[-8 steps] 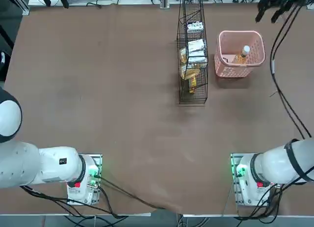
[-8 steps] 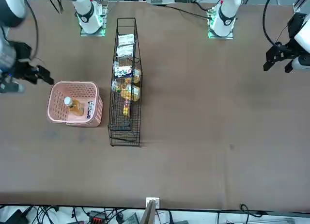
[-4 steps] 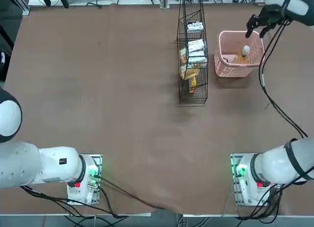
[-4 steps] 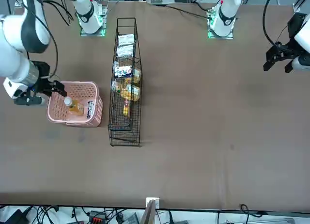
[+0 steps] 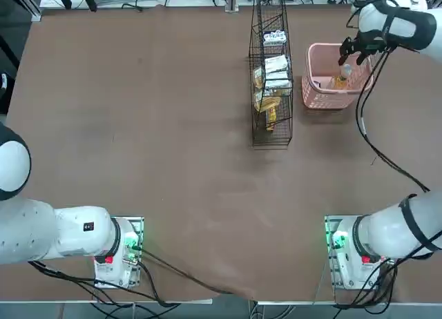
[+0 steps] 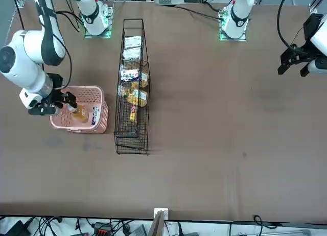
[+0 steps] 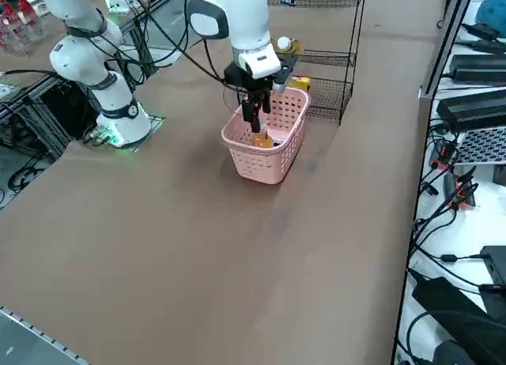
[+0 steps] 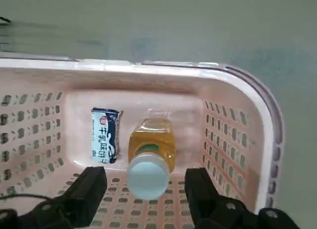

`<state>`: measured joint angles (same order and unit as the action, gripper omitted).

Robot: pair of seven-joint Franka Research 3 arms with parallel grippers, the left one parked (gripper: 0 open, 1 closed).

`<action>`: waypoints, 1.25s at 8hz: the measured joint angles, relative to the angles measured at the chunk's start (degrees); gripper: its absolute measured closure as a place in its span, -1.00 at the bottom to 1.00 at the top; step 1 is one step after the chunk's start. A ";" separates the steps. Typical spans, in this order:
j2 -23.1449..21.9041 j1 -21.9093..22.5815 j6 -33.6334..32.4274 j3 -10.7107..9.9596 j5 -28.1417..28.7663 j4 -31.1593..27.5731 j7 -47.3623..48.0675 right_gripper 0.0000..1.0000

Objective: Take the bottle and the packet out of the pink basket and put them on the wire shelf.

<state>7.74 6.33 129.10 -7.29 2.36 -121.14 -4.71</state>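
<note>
While the right gripper [image 8: 146,189] is positioned over the pink basket [image 5: 314,97], at the upper right of the top view, its jaws are spread apart on either side of the white cap of the bottle [image 8: 151,150], with nothing gripped. The bottle is seen standing inside the basket, and the packet [image 8: 106,135] is located just beside it against the basket wall. The wire shelf [image 5: 271,122] is placed on the table [image 5: 152,139] immediately left of the basket, stocked with white and yellow packets.
</note>
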 joint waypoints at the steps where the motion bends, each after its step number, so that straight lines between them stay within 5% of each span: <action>1: 0.62 0.00 0.45 0.00 0.00 -0.04 -0.73 -0.89; 10: 4.27 -0.02 3.16 0.05 -0.01 -1.04 -3.73 -0.68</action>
<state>12.02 6.32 132.26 -7.24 2.35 -122.18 -8.43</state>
